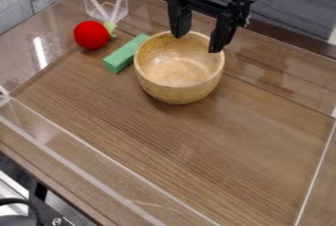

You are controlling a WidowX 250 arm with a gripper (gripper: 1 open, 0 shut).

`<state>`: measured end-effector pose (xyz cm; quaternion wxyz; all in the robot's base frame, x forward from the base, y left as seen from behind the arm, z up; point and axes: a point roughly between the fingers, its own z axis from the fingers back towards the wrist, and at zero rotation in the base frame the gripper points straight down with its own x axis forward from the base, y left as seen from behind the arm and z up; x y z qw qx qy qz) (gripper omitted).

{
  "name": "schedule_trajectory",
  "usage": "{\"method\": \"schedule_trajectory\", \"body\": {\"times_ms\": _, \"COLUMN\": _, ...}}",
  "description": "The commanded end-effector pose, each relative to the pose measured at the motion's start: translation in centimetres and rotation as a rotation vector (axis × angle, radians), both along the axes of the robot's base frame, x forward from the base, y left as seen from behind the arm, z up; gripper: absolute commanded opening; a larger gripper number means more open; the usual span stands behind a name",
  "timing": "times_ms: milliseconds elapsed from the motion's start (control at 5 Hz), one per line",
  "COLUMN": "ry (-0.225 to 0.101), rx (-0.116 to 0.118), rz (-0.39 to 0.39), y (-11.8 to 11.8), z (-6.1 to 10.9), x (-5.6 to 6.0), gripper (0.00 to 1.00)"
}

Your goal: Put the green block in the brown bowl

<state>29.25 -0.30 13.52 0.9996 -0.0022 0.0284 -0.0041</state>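
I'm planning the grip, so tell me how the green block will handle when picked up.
The green block looks stiff, its edges straight. Lying flat, it seems unlikely to roll. It may nudge the brown bowl, close beside it, if pushed that way.

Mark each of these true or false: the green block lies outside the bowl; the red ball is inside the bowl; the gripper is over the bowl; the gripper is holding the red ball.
1. The green block lies outside the bowl. True: the green block is on the table beside the brown bowl.
2. The red ball is inside the bowl. False: the red ball sits outside it, near the green block.
3. The gripper is over the bowl. True: the gripper is above its far part.
4. The gripper is holding the red ball. False: the ball is well away from its fingers.
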Motion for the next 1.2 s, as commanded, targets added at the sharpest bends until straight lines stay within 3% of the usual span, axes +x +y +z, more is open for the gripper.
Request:
{"method": "schedule_trajectory", "body": {"times_ms": 0, "ry": 0.021, "rx": -0.004, "rz": -0.018, "y": 1.2, "z": -1.0, "x": -0.6, "gripper": 1.00}}
{"method": "schedule_trajectory", "body": {"times_ms": 600, "ry": -0.011, "rx": -0.009, "rz": -0.116, "y": 8.8, "z": -0.5, "x": -1.6, "gripper": 1.00}}
{"method": "schedule_trajectory", "body": {"times_ms": 800, "ry": -0.010, "rx": -0.015, "rz": -0.132, "y": 10.5, "z": -0.8, "x": -1.3, "gripper": 1.00}}
{"method": "schedule_trajectory", "body": {"times_ms": 1000, "ry": -0.006, "rx": -0.010, "rz": -0.196, "y": 12.3, "z": -1.5, "x": -0.1, "gripper": 1.00}}
